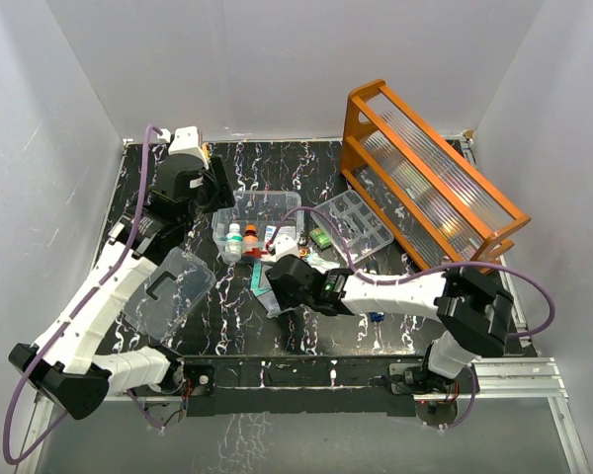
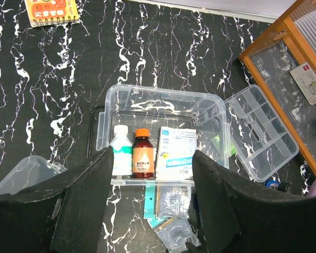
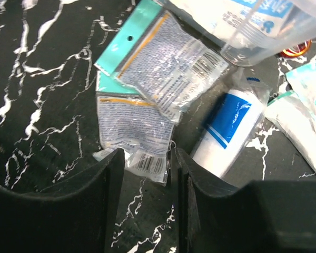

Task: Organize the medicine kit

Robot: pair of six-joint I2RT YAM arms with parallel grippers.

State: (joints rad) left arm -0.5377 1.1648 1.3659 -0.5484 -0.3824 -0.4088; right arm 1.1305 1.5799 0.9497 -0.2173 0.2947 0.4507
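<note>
On the black table with white streaks, the biggest thing is the orange wooden rack with ribbed clear panels, at the far right. It is not part of this job.

The medicine kit, a small clear plastic box, sits open in the middle of the table. Its clear lid with a dark handle lies flat to the left of it, apart from the box. A clear plastic tray with little compartments lies just to its right.

Inside the box stand a white paper carton, a white bottle and a brown bottle with an orange cap, all in a row by the near wall.

The left gripper hangs above the box with its jaws spread wide and nothing in them.

The right gripper is low over the table, just in front of the box. Its jaws are a little apart. The near end of two see-through packets with teal tops sits right at the gap. I cannot tell if the fingers touch it yet.

The packets point long-ways from the jaws toward the box. A white and blue wrapped roll lies beside them on the right. The right arm is much nearer, so the pick-up looks like its job.
</note>
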